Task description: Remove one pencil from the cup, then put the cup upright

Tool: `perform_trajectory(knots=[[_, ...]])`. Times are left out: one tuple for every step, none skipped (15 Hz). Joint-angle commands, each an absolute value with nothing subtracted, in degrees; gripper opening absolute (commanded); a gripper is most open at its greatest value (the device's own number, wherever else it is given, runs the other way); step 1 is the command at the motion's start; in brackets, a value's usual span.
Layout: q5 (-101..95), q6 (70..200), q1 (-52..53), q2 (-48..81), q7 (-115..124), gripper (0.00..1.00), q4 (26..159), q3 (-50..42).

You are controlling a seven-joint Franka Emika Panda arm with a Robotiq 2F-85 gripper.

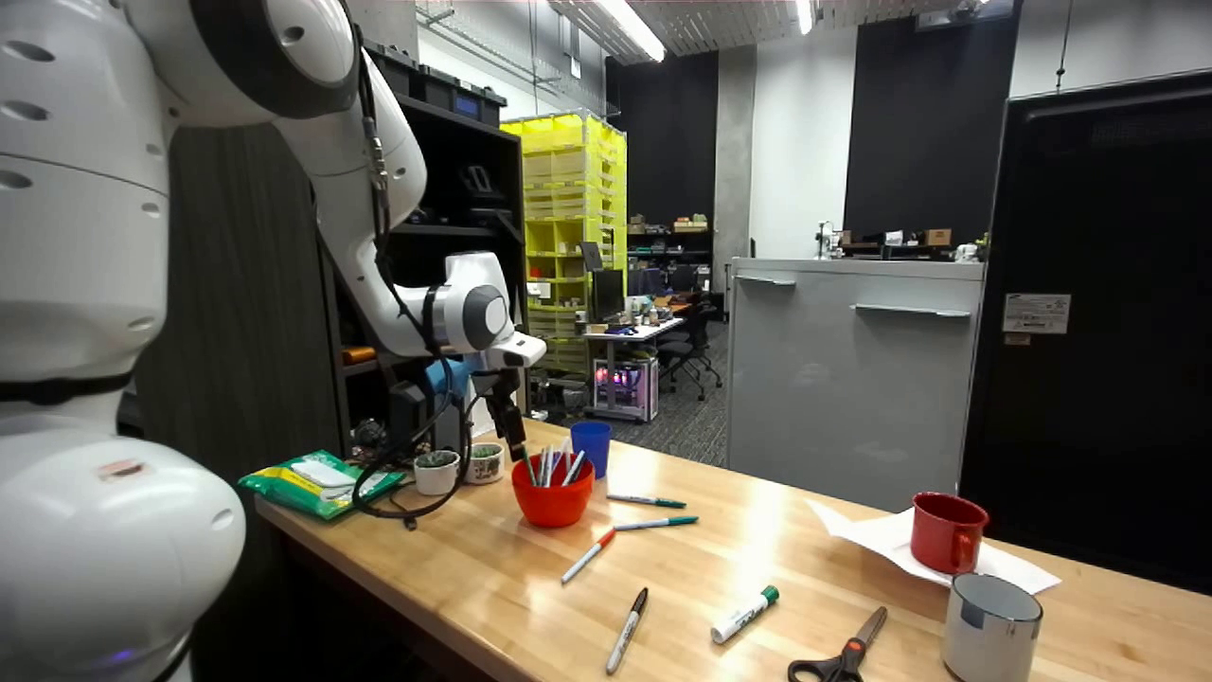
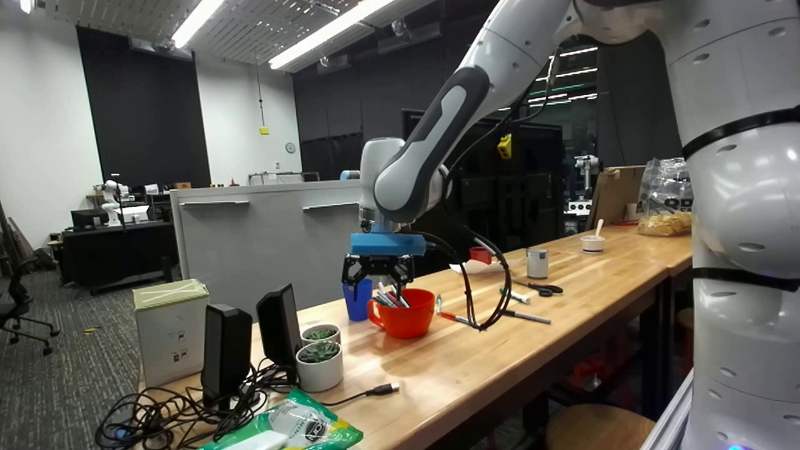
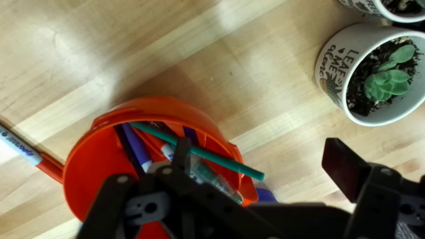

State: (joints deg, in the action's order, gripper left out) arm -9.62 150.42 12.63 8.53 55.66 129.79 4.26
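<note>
My gripper (image 3: 259,162) is released, its jaws spread wide: in the wrist view one finger is over the cup (image 3: 96,166), the other out past its rim. The cup stands upright on the table (image 1: 511,587), holding pens (image 3: 136,146) and a green stick (image 3: 219,160) that juts over the rim. The blue cup (image 2: 357,303) crowds it, just beside; two pots (image 1: 436,473) are near, loose markers (image 1: 655,523) too. Past the pots I see speakers (image 2: 226,359) and wipes (image 1: 322,483). The other way, well apart, are scissors (image 1: 843,658), the grey mug (image 1: 992,630) and the red mug (image 1: 950,535) on paper (image 1: 876,535). Beyond is a cabinet (image 1: 843,379).
</note>
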Motion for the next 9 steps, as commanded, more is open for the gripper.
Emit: perform_trajectory(knots=[[-8.2, 150.6, 12.4, 9.0, 54.3, 1.0, 129.9, 4.8], [-8.2, 150.8, 12.4, 9.2, 54.3, 1.0, 129.9, 4.8], [-8.2, 150.8, 12.4, 9.5, 54.2, 1.0, 129.8, 4.7], [-8.3, 150.8, 12.4, 9.7, 54.2, 1.0, 129.7, 4.7], [-8.3, 150.9, 12.4, 9.9, 54.2, 1.0, 129.5, 4.6], [-8.3, 150.9, 12.4, 10.0, 54.1, 1.0, 129.5, 4.6], [-8.3, 150.9, 12.5, 10.1, 54.0, 1.0, 129.4, 4.6], [-8.5, 150.8, 12.5, 10.2, 54.1, 1.0, 129.2, 4.5], [-8.7, 150.7, 12.6, 10.4, 54.1, 1.0, 128.9, 4.4]])
